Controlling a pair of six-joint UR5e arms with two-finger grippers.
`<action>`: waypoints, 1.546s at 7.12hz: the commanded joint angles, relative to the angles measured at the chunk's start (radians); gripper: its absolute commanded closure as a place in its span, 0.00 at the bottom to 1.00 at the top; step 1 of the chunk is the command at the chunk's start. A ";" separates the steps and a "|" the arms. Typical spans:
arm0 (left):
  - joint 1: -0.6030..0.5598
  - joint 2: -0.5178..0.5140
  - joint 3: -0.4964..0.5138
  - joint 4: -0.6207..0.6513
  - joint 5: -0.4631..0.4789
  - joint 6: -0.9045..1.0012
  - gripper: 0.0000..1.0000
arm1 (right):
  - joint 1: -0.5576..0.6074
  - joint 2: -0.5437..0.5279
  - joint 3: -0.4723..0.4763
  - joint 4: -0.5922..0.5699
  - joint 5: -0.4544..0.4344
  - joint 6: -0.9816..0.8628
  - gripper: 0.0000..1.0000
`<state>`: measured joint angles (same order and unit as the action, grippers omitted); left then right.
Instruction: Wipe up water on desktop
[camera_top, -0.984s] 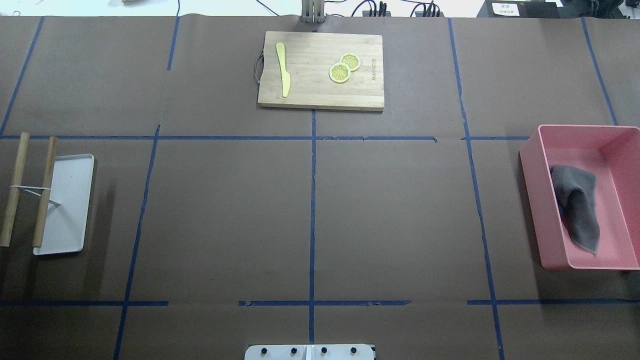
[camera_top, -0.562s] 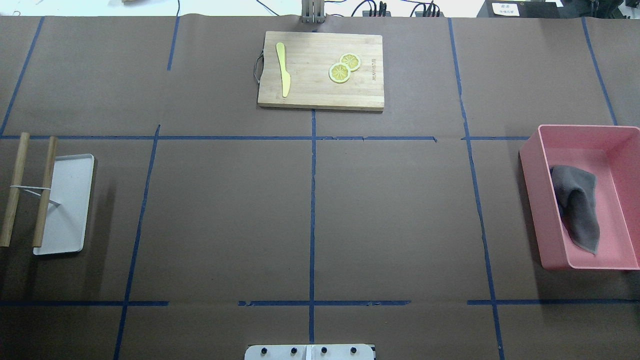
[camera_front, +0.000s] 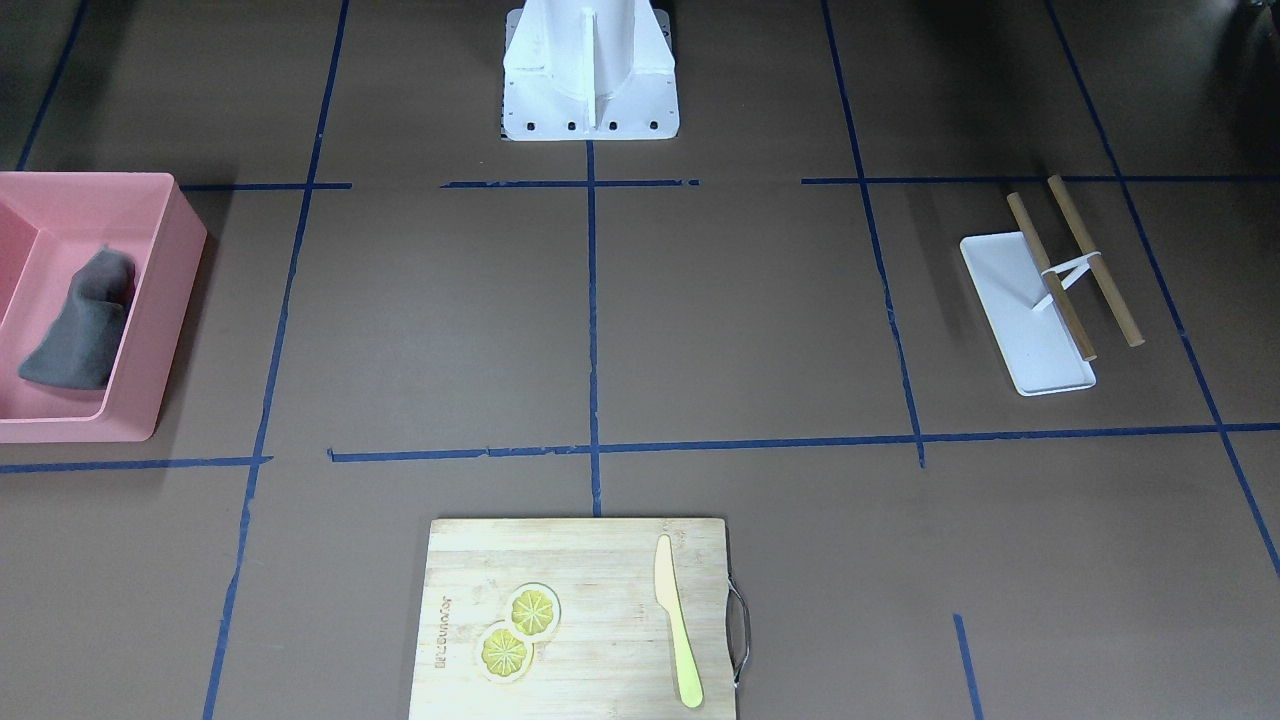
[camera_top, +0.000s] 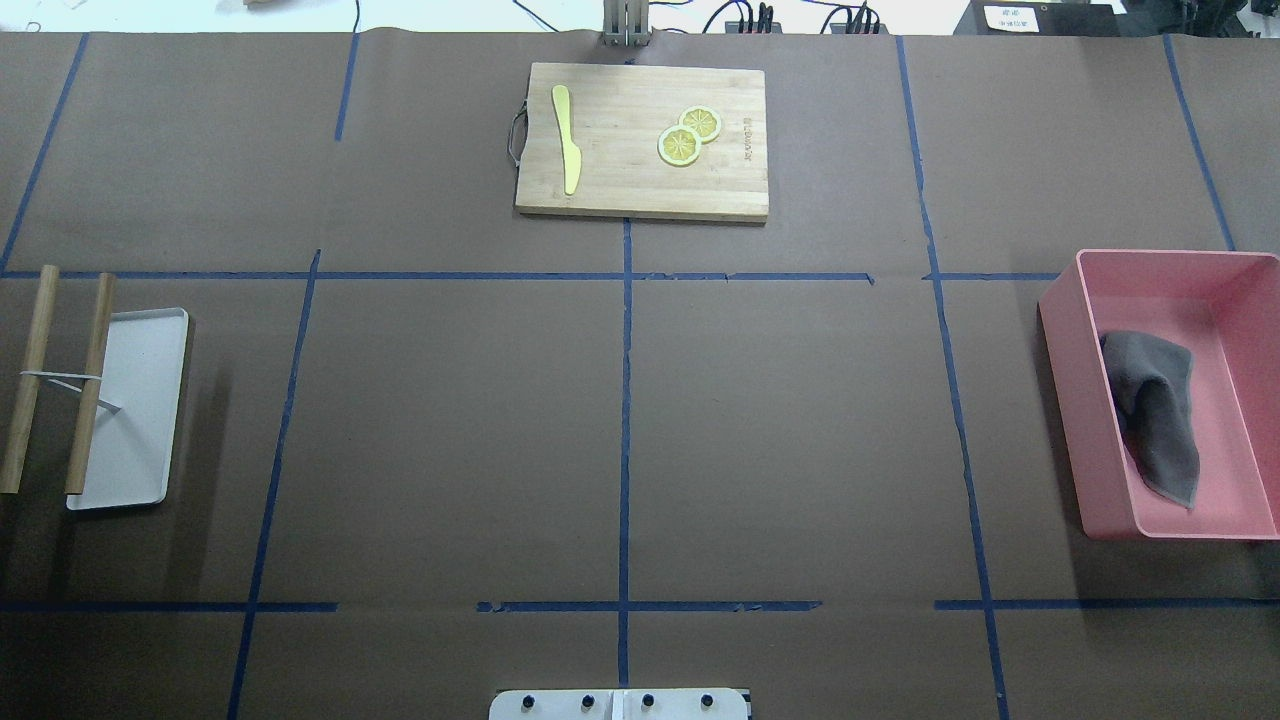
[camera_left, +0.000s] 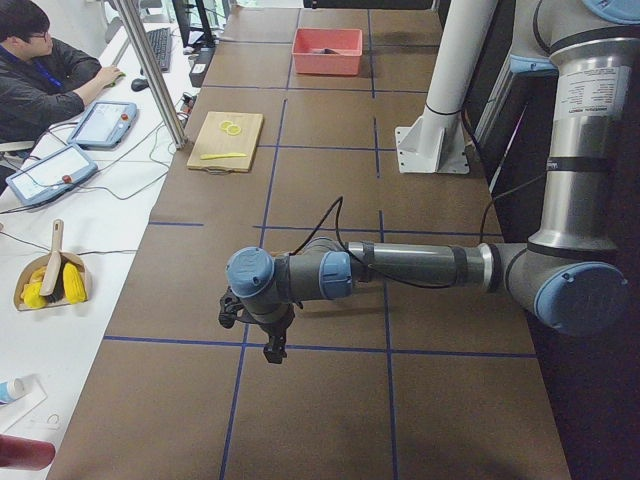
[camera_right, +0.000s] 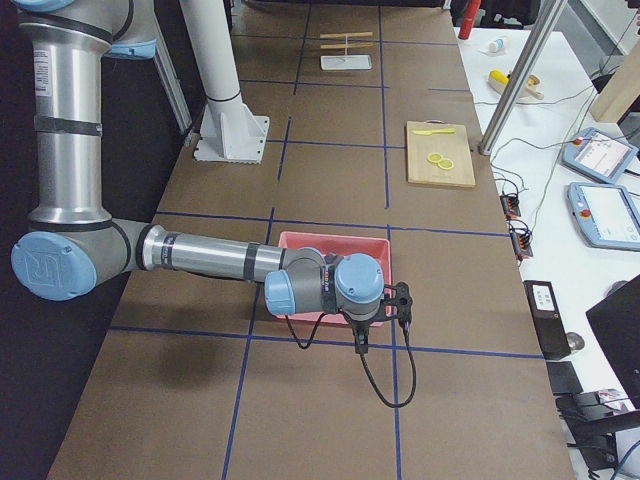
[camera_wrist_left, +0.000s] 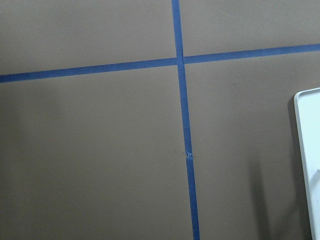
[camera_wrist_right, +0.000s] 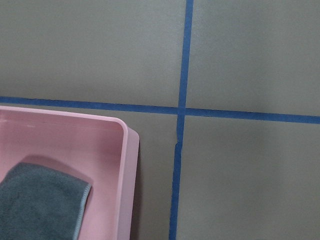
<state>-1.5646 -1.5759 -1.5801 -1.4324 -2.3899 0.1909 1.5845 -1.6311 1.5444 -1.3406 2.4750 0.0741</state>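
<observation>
Brown matte tabletop (camera_top: 800, 420), gridded with blue tape lines (camera_top: 625, 400). Its long axis runs across the robot, left to right, parallel to the long edges of the cutting board (camera_top: 640, 190). Surface lies flat and reads uniformly brown in every view.

Board sits at the far middle edge from the robot. A yellow knife (camera_top: 568, 140) and two lemon slices (camera_top: 680, 146) lie on it.

Pink bin (camera_top: 1078, 380): to the robot's right of the board and nearer the robot. A grey cloth (camera_top: 1160, 410) lies inside, long axis about parallel to the board's short edges.

White tray (camera_top: 140, 440): to the robot's left of the board and nearer the robot, with two wooden rods (camera_top: 30, 380) over its outer side.

Right hand (camera_right: 360, 345): hangs above the tabletop, pointing down, clear of the surface, just beside the bin on the side away from the board. Its wrist cam shows bare tabletop, a tape crossing, one bin corner and a cloth edge.

Left hand (camera_left: 272, 350): hangs above the tabletop near a tape crossing, pointing down, well apart from the board. Its wrist cam shows bare tabletop with the tray rim at the edge.

Finger gap on either hand: wide open.

Person (camera_left: 40, 80) seated at the side desk beyond the board.
</observation>
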 joint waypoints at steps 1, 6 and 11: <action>0.000 0.001 0.002 0.000 0.000 -0.001 0.00 | 0.022 0.031 0.034 -0.130 -0.013 0.003 0.00; 0.000 0.001 0.000 0.000 0.000 0.001 0.00 | 0.029 0.004 0.108 -0.143 -0.056 0.000 0.00; 0.000 -0.001 -0.004 0.000 0.000 0.001 0.00 | 0.029 0.005 0.106 -0.140 -0.056 0.001 0.00</action>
<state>-1.5646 -1.5768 -1.5820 -1.4323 -2.3899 0.1916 1.6137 -1.6266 1.6506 -1.4804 2.4191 0.0746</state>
